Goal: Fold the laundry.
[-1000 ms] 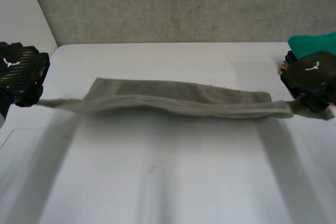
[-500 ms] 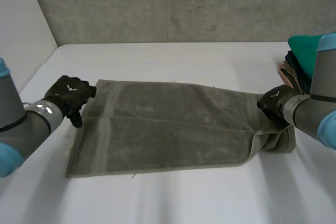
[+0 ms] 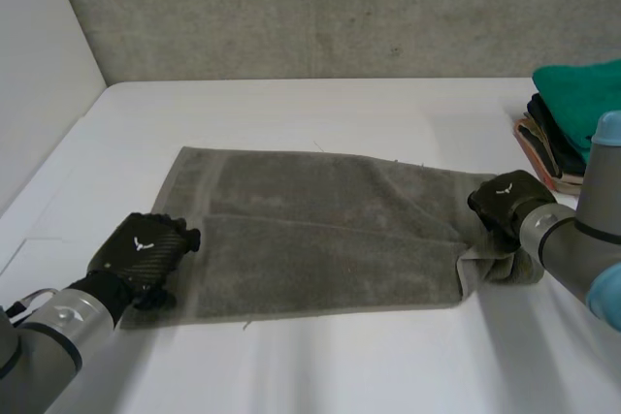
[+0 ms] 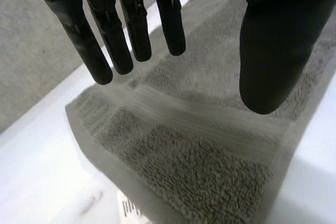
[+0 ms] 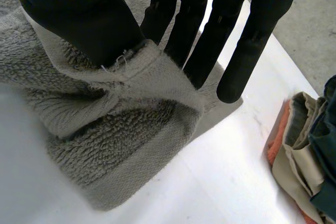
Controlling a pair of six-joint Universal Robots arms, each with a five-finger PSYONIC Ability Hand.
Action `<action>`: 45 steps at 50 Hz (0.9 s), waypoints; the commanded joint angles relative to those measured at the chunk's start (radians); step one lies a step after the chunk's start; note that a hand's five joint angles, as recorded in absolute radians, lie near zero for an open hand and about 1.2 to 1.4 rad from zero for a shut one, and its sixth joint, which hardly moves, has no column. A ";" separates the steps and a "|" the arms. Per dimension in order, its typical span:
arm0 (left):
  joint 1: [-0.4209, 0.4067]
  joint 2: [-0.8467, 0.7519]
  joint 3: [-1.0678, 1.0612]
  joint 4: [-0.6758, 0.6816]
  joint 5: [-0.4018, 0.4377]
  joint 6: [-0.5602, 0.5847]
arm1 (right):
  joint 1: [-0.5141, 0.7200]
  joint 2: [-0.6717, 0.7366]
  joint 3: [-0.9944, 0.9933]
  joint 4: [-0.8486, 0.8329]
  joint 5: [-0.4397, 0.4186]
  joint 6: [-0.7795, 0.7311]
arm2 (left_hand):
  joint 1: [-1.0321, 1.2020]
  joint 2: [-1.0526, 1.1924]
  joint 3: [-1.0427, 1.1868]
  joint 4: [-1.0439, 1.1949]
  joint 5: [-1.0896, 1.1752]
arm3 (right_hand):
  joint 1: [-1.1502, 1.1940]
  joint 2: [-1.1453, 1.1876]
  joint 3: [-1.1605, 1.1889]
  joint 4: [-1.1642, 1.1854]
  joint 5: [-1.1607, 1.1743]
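Observation:
A grey-green towel (image 3: 320, 230) lies spread flat on the white table (image 3: 320, 366), doubled over lengthwise. My left hand (image 3: 141, 251) hovers over its near left corner, open, with straight fingers (image 4: 131, 30) and thumb apart just above the towel (image 4: 199, 145), holding nothing. At the towel's right end, my right hand (image 3: 505, 199) is shut on it. There the thumb (image 5: 84, 19) and fingers pinch a raised fold of the towel (image 5: 121, 129), which bunches up beneath the palm (image 3: 500, 264).
A stack of folded clothes (image 3: 577, 104), green on top, sits at the table's far right edge, close beside my right hand; its layered edges (image 5: 310, 150) lie just past the fingertips. A grey wall runs behind the table.
The towel, earlier stretched in the air between both hands, now lies flat on the table. My left hand let go and moved down to the near left corner. My right hand keeps its pinch.

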 commanded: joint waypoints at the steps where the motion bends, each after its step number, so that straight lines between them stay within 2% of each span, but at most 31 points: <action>1: 0.016 -0.104 0.016 0.002 -0.001 0.054 | 0.000 -0.001 0.035 -0.023 -0.010 -0.002 | 0.093 0.093 0.091 0.089 0.088 | 0.292 0.224 0.212 0.199 0.206; 6: 0.016 -0.130 0.015 0.001 -0.003 0.095 | 0.000 -0.001 0.035 -0.028 -0.010 -0.002 | 0.093 0.093 0.091 0.089 0.088 | 0.292 0.224 0.212 0.199 0.206; 24: 0.019 -0.175 0.038 0.015 0.005 0.105 | 0.012 -0.001 0.048 -0.043 -0.010 -0.003 | 0.137 0.137 0.135 0.133 0.132 | 0.292 0.224 0.212 0.199 0.206; 32: 0.019 -0.227 0.067 0.120 -0.003 0.124 | 0.014 -0.001 0.051 -0.045 -0.010 -0.006 | 0.186 0.187 0.185 0.182 0.182 | 0.292 0.224 0.212 0.199 0.206; 40: 0.020 -0.252 0.093 0.140 0.003 0.206 | 0.014 -0.001 0.055 -0.046 -0.010 -0.006 | 0.304 0.304 0.302 0.300 0.299 | 0.292 0.224 0.212 0.199 0.206; 45: 0.019 -0.258 0.124 0.157 0.000 0.210 | 0.015 -0.001 0.060 -0.051 -0.010 -0.006 | 0.357 0.357 0.355 0.353 0.352 | 0.292 0.224 0.212 0.199 0.206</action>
